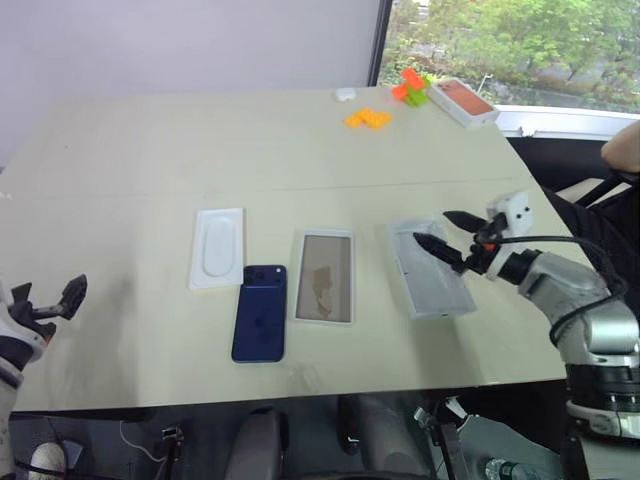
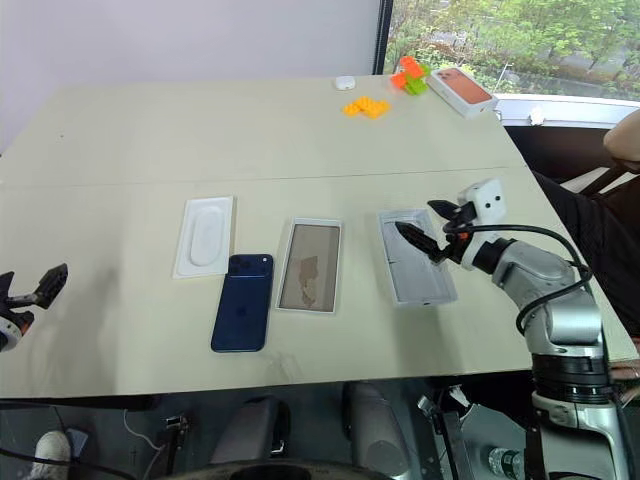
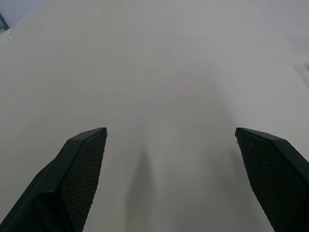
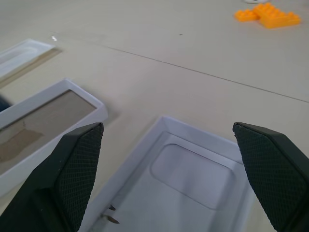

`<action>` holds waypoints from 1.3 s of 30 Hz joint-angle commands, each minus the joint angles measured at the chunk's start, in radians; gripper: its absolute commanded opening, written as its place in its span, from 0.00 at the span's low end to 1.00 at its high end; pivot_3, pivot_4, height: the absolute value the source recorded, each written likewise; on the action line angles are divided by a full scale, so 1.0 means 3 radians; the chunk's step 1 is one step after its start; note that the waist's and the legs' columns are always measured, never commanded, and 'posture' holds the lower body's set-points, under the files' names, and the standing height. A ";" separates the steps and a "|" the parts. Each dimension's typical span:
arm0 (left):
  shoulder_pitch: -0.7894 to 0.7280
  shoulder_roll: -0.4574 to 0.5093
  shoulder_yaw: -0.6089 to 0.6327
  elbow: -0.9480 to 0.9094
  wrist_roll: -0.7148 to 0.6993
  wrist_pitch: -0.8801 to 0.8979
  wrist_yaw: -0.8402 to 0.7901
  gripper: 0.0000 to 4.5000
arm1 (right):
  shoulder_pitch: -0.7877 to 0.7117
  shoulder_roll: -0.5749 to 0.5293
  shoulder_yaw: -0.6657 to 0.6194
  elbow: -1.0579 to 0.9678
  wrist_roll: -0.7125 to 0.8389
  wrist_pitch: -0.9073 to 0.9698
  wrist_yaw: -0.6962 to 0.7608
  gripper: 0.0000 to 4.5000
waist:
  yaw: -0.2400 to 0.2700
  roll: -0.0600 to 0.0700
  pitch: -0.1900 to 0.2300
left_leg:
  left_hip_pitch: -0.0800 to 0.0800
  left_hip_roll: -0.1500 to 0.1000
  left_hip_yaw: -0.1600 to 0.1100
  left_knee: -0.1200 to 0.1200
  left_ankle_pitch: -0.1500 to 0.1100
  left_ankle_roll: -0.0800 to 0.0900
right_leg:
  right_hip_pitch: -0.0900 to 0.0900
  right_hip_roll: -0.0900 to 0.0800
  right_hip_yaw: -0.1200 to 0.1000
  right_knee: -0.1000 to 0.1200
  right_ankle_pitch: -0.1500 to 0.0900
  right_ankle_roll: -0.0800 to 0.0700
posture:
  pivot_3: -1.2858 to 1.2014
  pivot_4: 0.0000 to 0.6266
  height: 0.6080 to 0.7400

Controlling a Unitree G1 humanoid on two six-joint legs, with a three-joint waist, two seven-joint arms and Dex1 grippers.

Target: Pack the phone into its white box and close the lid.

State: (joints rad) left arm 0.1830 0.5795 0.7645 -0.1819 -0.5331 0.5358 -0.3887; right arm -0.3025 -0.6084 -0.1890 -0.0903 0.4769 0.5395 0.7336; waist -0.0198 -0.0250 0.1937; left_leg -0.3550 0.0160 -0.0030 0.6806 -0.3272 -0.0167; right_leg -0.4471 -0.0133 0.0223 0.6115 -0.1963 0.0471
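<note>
phone: the phone (image 1: 260,313) is lying flat on the desk (image 1: 140,170), near the front edge and about the middle of it, camera block at the far end. Not in anything yet.

white box: which of the two open trays is the white box is a bit of a guess tbh. I'm going with the one just beside the phone toward my right (image 1: 324,276), brownish floor, thin white rim. It's empty.

lid: the other tray, further toward the right edge (image 1: 430,268), plain pale inside facing up, so I read that as the lid flipped over.

insert: flat white insert with the oval recess (image 1: 217,247) sits just past the phone's far end, a touch toward the left edge.

right claw: my right claw (image 1: 441,235) is spread wide, holding nothing, hovering over the lid.

left claw: my left claw (image 1: 52,302) is also wide and empty, out by the front left corner over bare desk.

the bit that matters: the phone's long axis runs front to back, parallel to the box. From the right claw the phone is off toward the left, with the box in between. Looks like the right claw is somewhat nearer, though the left has a clear path.

stage: nothing packed, I'd say the pick-up of the phone comes first.

far stuff: orange-topped box (image 1: 461,101) and some bricks (image 1: 368,118) near the far right corner, well apart.
</note>
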 commanded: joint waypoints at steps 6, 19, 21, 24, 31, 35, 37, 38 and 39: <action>-0.0019 0.0009 0.0051 -0.0142 -0.0041 -0.0036 0.0049 1.00 | -0.0076 0.0004 0.0000 -0.0267 0.0073 0.0037 -0.0037 1.00 | 0.0007 0.0000 0.0000 | 0.0000 -0.0001 0.0002 0.0000 0.0000 0.0000 | 0.0000 -0.0002 0.0001 0.0000 0.0000 0.0000 | 0.52 0.24 1.00; -0.0168 -0.0310 -0.0502 -0.0622 -0.0211 0.0205 0.0163 1.00 | -0.0234 0.0036 0.0372 -0.0477 0.0002 0.0086 -0.0014 1.00 | 0.0007 -0.0001 0.0000 | -0.0001 -0.0002 0.0001 0.0000 0.0000 0.0000 | 0.0000 -0.0002 0.0001 0.0001 0.0002 0.0001 | 0.52 0.24 1.00; -0.0182 -0.0361 -0.0544 -0.0702 -0.0337 0.0320 0.0205 1.00 | -0.0195 -0.0004 0.0432 -0.0575 -0.0005 0.0090 0.0033 1.00 | 0.0007 -0.0001 0.0000 | -0.0001 -0.0002 0.0000 0.0000 0.0000 0.0000 | 0.0000 -0.0001 0.0001 0.0002 0.0002 0.0001 | 0.52 0.24 1.00; -0.0203 -0.0331 -0.0646 -0.0857 -0.0548 0.0621 0.0227 1.00 | -0.0193 -0.0019 0.0559 -0.0757 -0.0008 0.0123 0.0078 1.00 | 0.0003 -0.0001 -0.0001 | 0.0000 -0.0001 -0.0001 0.0001 0.0000 0.0000 | 0.0000 0.0000 0.0000 0.0002 0.0002 0.0001 | 0.52 0.24 1.00; -0.0343 -0.0391 -0.0931 -0.1075 -0.1100 0.1564 0.0557 1.00 | -0.0180 0.0017 0.0755 -0.1155 0.0086 0.0244 0.0135 1.00 | 0.0004 -0.0001 -0.0001 | 0.0000 -0.0002 -0.0003 0.0002 0.0000 0.0000 | 0.0000 0.0001 0.0000 0.0005 0.0002 0.0002 | 0.52 0.24 1.00; -0.0598 -0.0729 -0.0779 -0.0881 -0.1531 0.1832 0.0984 1.00 | -0.0073 0.0003 0.0790 -0.1198 0.0023 0.0217 0.0109 1.00 | 0.0017 -0.0003 -0.0002 | 0.0001 -0.0004 -0.0007 0.0006 0.0000 0.0000 | 0.0004 0.0000 -0.0002 0.0005 0.0002 0.0002 | 0.52 0.24 1.00; -0.0669 -0.0812 -0.0768 -0.0839 -0.1641 0.1900 0.1134 1.00 | -0.0062 0.0002 0.0789 -0.1204 0.0017 0.0215 0.0099 1.00 | 0.0016 -0.0003 -0.0002 | 0.0002 -0.0005 -0.0006 0.0007 0.0000 0.0000 | 0.0005 0.0000 -0.0002 0.0006 0.0002 0.0002 | 0.52 0.24 1.00; -0.0706 -0.0859 -0.0768 -0.0816 -0.1698 0.1914 0.1204 1.00 | -0.0062 0.0002 0.0781 -0.1209 0.0023 0.0218 0.0097 1.00 | 0.0017 -0.0003 -0.0003 | 0.0002 -0.0006 -0.0006 0.0007 0.0000 0.0000 | 0.0005 0.0000 -0.0001 0.0006 0.0002 0.0001 | 0.52 0.24 1.00; -0.0739 -0.0895 -0.0770 -0.0793 -0.1742 0.1925 0.1265 1.00 | -0.0059 0.0001 0.0774 -0.1212 0.0026 0.0217 0.0097 1.00 | 0.0017 -0.0003 -0.0003 | 0.0003 -0.0006 -0.0006 0.0007 0.0000 0.0000 | 0.0006 -0.0001 0.0000 0.0006 0.0002 0.0001 | 0.52 0.24 1.00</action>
State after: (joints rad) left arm -0.0321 0.3201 0.5301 -0.4268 -1.0146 1.0986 -0.0394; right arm -0.3146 -0.6068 0.0565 -0.4129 0.4768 0.6129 0.7638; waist -0.0146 -0.0258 0.1928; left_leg -0.3540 0.0134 -0.0048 0.6831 -0.3271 -0.0168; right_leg -0.4450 -0.0135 0.0221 0.6134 -0.1955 0.0474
